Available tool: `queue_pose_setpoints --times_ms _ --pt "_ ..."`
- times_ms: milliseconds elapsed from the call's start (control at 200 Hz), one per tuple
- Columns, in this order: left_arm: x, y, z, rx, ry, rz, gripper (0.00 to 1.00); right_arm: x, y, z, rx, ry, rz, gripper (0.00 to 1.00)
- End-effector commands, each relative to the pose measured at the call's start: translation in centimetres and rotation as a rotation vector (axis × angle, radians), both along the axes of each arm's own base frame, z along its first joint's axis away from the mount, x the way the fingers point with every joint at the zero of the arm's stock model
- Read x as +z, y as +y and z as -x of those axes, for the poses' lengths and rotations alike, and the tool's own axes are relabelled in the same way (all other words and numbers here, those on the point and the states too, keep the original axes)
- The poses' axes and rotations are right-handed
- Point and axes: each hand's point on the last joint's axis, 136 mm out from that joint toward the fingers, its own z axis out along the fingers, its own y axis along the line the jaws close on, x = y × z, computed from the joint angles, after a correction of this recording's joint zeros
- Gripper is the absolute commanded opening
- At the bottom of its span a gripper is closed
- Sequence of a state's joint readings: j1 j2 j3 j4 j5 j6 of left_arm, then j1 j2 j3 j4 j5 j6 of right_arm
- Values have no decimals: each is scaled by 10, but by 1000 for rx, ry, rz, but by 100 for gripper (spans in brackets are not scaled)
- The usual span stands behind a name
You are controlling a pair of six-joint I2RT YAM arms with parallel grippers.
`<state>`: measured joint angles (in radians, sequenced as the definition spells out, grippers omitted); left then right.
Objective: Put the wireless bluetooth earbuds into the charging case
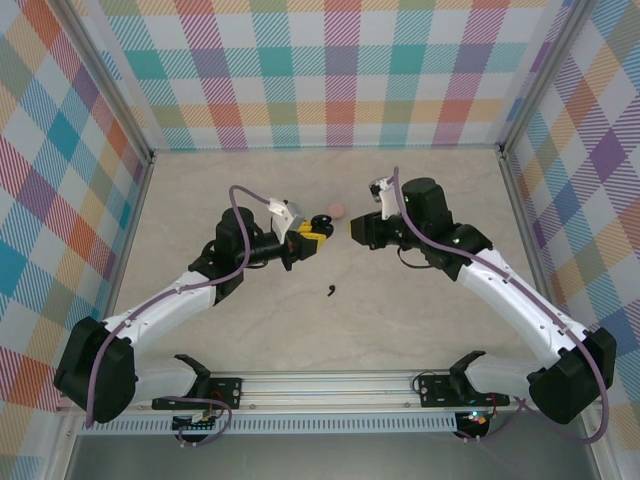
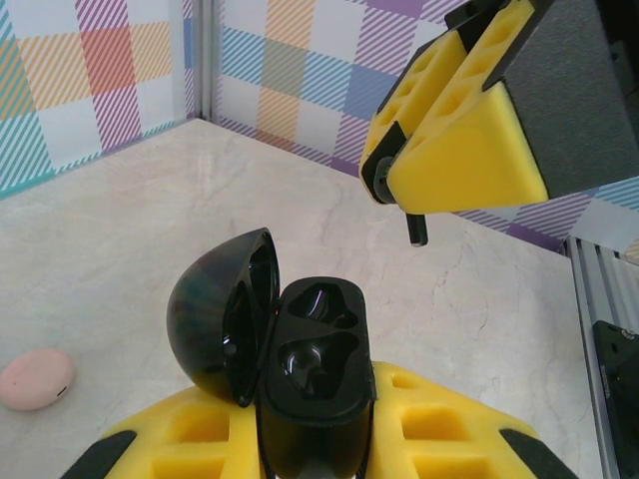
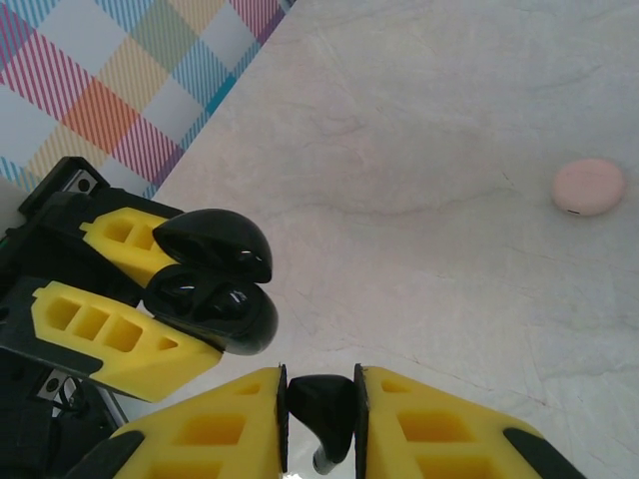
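Note:
My left gripper [image 2: 318, 439] is shut on the black charging case [image 2: 318, 349], held off the table with its lid swung open to the left. Both wells look empty. My right gripper [image 3: 321, 394] is shut on a black earbud [image 3: 324, 414], stem pointing down between the yellow pads. In the left wrist view the right gripper [image 2: 401, 190] hangs up and to the right of the case, apart from it, with the earbud's stem [image 2: 417, 228] poking out. From above, the two grippers [image 1: 312, 233] [image 1: 355, 230] face each other. A second black earbud [image 1: 331, 291] lies on the table nearer the bases.
A small pink round disc [image 1: 338, 209] lies on the table just behind the grippers, also the pink disc [image 3: 589, 187] at the right and the same disc [image 2: 35, 377] at the left. Checked walls enclose the beige tabletop [image 1: 420, 320].

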<state>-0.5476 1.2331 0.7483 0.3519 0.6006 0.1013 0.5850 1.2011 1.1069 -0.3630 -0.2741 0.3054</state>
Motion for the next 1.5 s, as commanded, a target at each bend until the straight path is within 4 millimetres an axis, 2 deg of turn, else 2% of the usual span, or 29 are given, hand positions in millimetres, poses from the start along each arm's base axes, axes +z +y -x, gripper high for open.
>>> queue_pose_setpoints --times_ms 0,260,510,910,1500 --pt "11 -8 1 -30 -63 14 20 37 10 3 46 -92 -60 25" --pt "7 -12 3 -47 -52 1 20 54 23 8 85 -127 -80 25" --pt "6 -14 8 -76 -78 -14 20 59 37 11 115 -150 -78 25" --pt "8 -15 12 -97 -98 -17 19 48 55 13 137 -156 -36 24" --pt "12 -18 13 -113 -31 -6 19 39 59 7 104 -179 21 24"
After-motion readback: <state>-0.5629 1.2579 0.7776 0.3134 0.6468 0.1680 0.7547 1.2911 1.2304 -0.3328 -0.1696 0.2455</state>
